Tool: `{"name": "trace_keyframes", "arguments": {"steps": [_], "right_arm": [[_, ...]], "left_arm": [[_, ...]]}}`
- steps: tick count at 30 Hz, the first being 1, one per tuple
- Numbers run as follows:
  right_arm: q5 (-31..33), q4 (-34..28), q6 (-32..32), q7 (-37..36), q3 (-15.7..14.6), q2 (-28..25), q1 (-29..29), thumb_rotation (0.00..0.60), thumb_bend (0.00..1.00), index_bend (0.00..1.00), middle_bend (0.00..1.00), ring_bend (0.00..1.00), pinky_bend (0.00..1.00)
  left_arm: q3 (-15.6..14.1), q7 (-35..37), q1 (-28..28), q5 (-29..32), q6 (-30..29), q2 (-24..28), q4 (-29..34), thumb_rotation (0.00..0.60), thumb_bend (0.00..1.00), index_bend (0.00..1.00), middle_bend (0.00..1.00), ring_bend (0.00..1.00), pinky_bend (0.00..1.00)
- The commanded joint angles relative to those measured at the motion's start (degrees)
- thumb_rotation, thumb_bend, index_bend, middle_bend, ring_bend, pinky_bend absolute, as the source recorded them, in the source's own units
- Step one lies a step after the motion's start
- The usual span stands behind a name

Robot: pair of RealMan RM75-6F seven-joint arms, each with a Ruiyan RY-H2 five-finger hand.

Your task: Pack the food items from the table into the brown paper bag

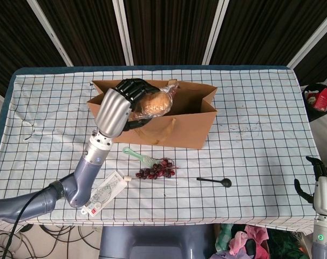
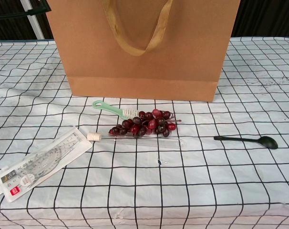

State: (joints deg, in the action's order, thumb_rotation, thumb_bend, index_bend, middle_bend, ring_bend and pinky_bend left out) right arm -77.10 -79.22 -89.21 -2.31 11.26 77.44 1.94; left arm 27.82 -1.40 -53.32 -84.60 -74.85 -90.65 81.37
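The brown paper bag [image 1: 185, 129] stands open at the table's middle, its front wall [image 2: 192, 57] filling the chest view. My left hand [image 1: 120, 103] holds a plastic-wrapped bread roll [image 1: 154, 103] over the bag's open mouth, toward its left half. A bunch of dark red grapes [image 1: 156, 171] [image 2: 145, 123] lies on the cloth in front of the bag. My right hand [image 1: 321, 186] hangs past the table's right front corner, only partly in view; its fingers are hard to read.
A green brush [image 1: 137, 155] [image 2: 112, 109] lies beside the grapes, a black spoon [image 1: 215, 181] [image 2: 249, 140] to their right. A clear tube with a white cap [image 2: 135, 139] and a packaged ruler set [image 1: 103, 192] [image 2: 39, 162] lie at the front left. The table's front edge is near.
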Motion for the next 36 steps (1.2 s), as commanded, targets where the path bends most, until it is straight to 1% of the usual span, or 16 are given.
{"name": "trace_keyframes", "arguments": {"steps": [1,6,9,12,14,18,21,24,25,28,30,31,32,33,35,36], "right_arm": [[0.00,0.06,-0.03,-0.05,0.08,0.07,0.04,0.600,0.27,0.22,0.22,0.31,0.30],[-0.06,0.46,-0.11,-0.06,0.12,0.26,0.10,0.600,0.27,0.22,0.22,0.31,0.30],[-0.03,0.57,-0.14,-0.30,0.17,0.28,0.07,0.600,0.27,0.23,0.22,0.31,0.30],[-0.18,0.53,-0.40,-0.68,0.25,0.25,0.02,0.600,0.27,0.23,0.22,0.31,0.30],[-0.19,0.54,-0.56,-0.93,0.33,0.27,-0.04,0.600,0.27,0.23,0.22,0.31,0.30],[-0.22,0.61,-0.59,-1.20,0.37,0.19,-0.07,0.600,0.27,0.23,0.22,0.31,0.30],[-0.14,0.60,-0.64,-1.32,0.47,0.10,-0.11,0.600,0.27,0.23,0.22,0.31,0.30],[-0.02,0.58,-0.66,-1.39,0.55,-0.02,-0.17,0.600,0.27,0.23,0.22,0.31,0.30],[0.04,0.61,-0.69,-1.37,0.58,-0.04,-0.20,0.600,0.27,0.23,0.22,0.31,0.30],[0.09,0.66,-0.79,-1.35,0.64,-0.05,-0.25,0.600,0.27,0.23,0.22,0.31,0.30],[0.17,0.68,-0.95,-1.17,0.68,0.03,-0.32,0.600,0.27,0.23,0.22,0.31,0.30],[0.18,0.64,-1.01,-1.12,0.70,0.06,-0.33,0.600,0.27,0.23,0.22,0.31,0.30],[0.14,0.60,-1.13,-1.03,0.71,0.12,-0.35,0.600,0.27,0.23,0.22,0.31,0.30],[0.06,0.57,-1.20,-0.94,0.69,0.15,-0.34,0.600,0.27,0.23,0.22,0.31,0.30],[-0.12,0.47,-1.24,-0.74,0.61,0.23,-0.28,0.600,0.27,0.23,0.22,0.31,0.30],[-0.24,0.41,-1.19,-0.70,0.54,0.25,-0.24,0.600,0.27,0.23,0.22,0.31,0.30]], "left_arm": [[0.52,4.05,-0.42,3.34,1.67,-1.04,-2.27,0.600,0.28,0.32,0.43,0.30,0.37],[0.15,4.92,-1.32,5.09,3.09,-1.73,-4.52,0.600,0.27,0.30,0.42,0.28,0.36],[-0.41,4.36,-1.49,5.52,3.62,-1.50,-4.59,0.600,0.23,0.26,0.37,0.22,0.33],[-0.77,2.23,-1.38,6.79,4.63,-0.66,-3.78,0.600,0.11,0.17,0.23,0.06,0.22],[-0.85,-0.36,-1.29,8.83,6.26,0.38,-2.31,0.600,0.04,0.13,0.15,0.00,0.15],[-1.26,-3.97,-0.82,10.10,7.08,2.78,1.69,0.600,0.01,0.12,0.12,0.00,0.12],[-0.94,-4.73,-0.42,9.12,4.58,3.10,3.15,0.600,0.01,0.12,0.12,0.00,0.12],[-1.20,-3.68,1.66,6.17,-0.27,4.38,7.65,0.600,0.02,0.13,0.15,0.00,0.14],[-2.10,-3.40,3.02,4.35,-2.21,5.36,9.79,0.600,0.03,0.13,0.17,0.01,0.14],[-6.59,-4.24,8.06,-1.70,-7.59,9.19,15.29,0.600,0.04,0.14,0.19,0.03,0.17],[-11.00,-5.18,12.50,-6.91,-12.18,11.90,17.90,0.600,0.04,0.16,0.20,0.06,0.19],[-12.54,-5.53,13.98,-8.87,-13.82,12.72,18.33,0.600,0.04,0.16,0.20,0.08,0.20],[-15.28,-6.15,16.46,-12.02,-16.48,13.76,18.50,0.600,0.04,0.16,0.20,0.08,0.20],[-16.93,-6.26,17.87,-13.75,-17.88,14.28,18.33,0.600,0.04,0.16,0.20,0.08,0.20],[-22.34,-6.31,22.25,-17.82,-21.09,15.81,17.65,0.600,0.04,0.15,0.20,0.08,0.20],[-23.72,-6.20,23.27,-18.50,-21.45,16.18,17.36,0.600,0.04,0.15,0.20,0.08,0.20]]}}
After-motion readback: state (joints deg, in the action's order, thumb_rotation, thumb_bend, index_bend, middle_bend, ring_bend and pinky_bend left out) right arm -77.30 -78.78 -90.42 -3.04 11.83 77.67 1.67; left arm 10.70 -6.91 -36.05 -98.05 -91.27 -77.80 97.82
